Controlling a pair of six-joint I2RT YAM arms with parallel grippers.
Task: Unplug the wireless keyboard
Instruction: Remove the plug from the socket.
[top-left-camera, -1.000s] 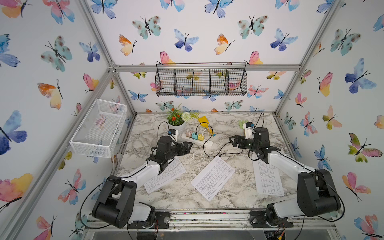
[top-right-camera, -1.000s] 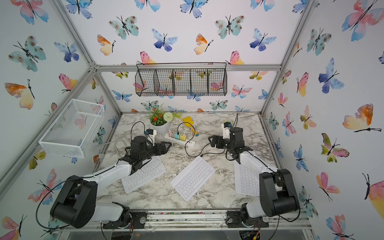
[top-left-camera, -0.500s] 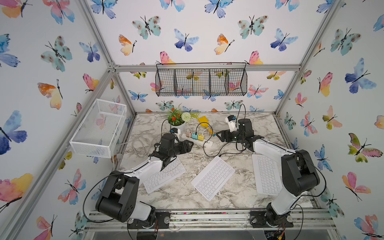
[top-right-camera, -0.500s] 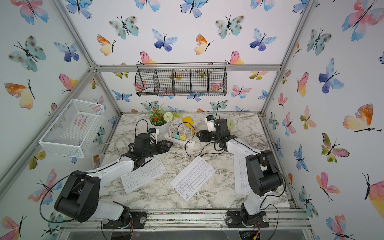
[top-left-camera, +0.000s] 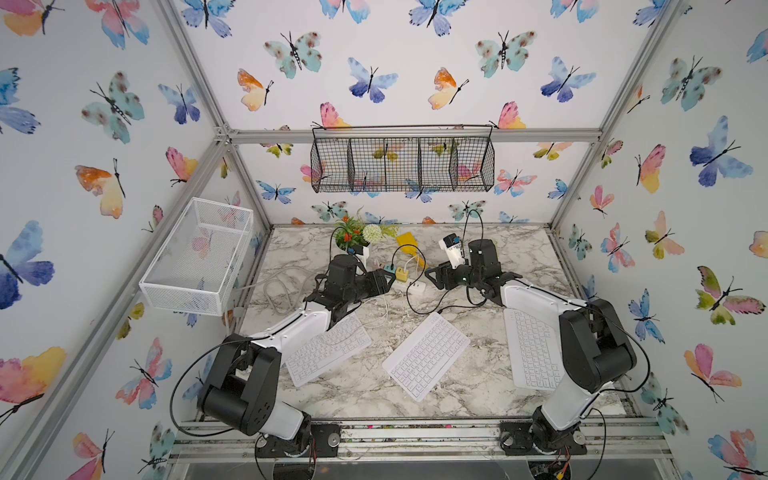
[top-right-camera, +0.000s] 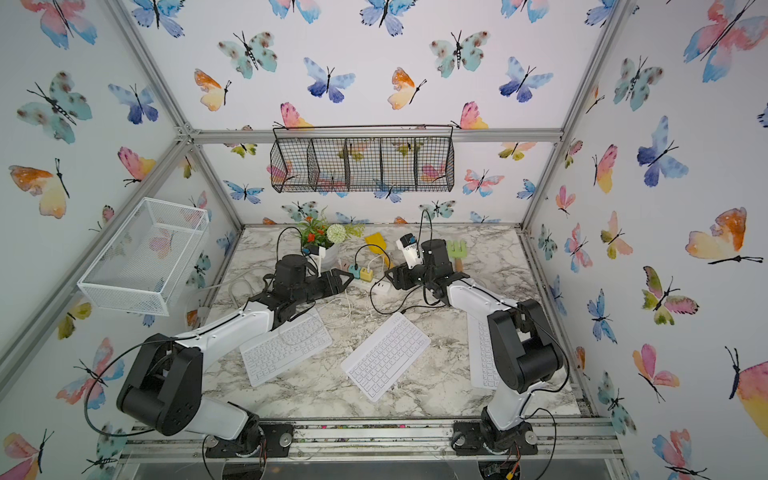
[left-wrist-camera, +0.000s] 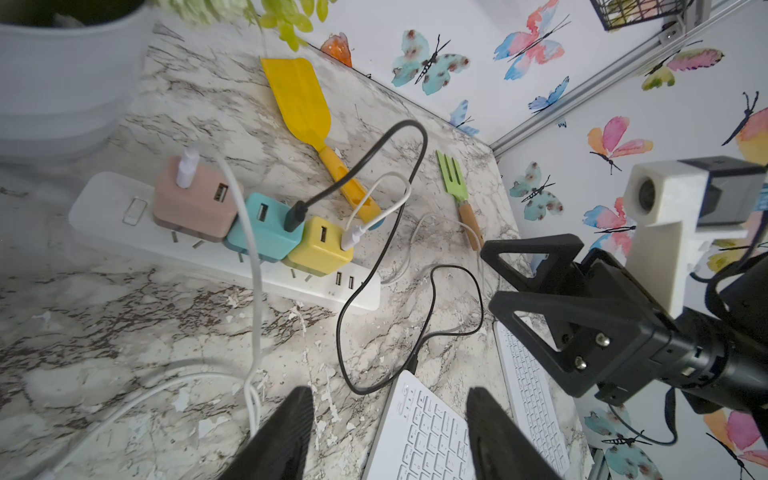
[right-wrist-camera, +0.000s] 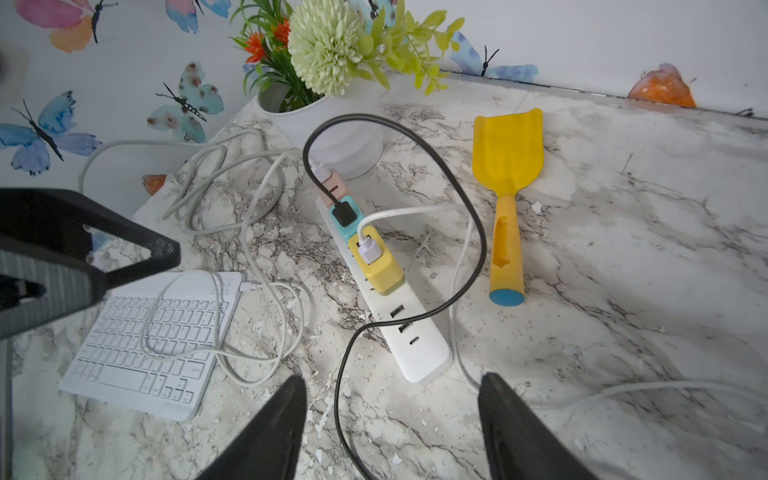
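Observation:
Three white keyboards lie on the marble table: left (top-left-camera: 328, 351), middle (top-left-camera: 426, 355) and right (top-left-camera: 532, 349). A black cable (left-wrist-camera: 357, 303) runs from the teal charger (left-wrist-camera: 266, 232) on the white power strip (left-wrist-camera: 232, 253) to the middle keyboard's far end (left-wrist-camera: 411, 368). White cables leave the pink (left-wrist-camera: 191, 203) and yellow (left-wrist-camera: 320, 245) chargers. My left gripper (top-left-camera: 386, 280) and right gripper (top-left-camera: 430, 276) face each other across the strip, both open and holding nothing. In the right wrist view the strip's end (right-wrist-camera: 411, 345) lies just ahead of my right gripper (right-wrist-camera: 394, 379).
A white pot of flowers (top-left-camera: 363, 241) stands behind the strip, with a yellow toy spade (right-wrist-camera: 507, 166) and a green toy fork (left-wrist-camera: 455, 178) beside it. Loose grey cable (top-left-camera: 278, 291) coils at the left. A white wire basket (top-left-camera: 199, 253) hangs on the left wall.
My right arm has swung left from the right keyboard's far end to the power strip. My left gripper has edged toward the strip. Both sets of jaws have narrowed but stay open.

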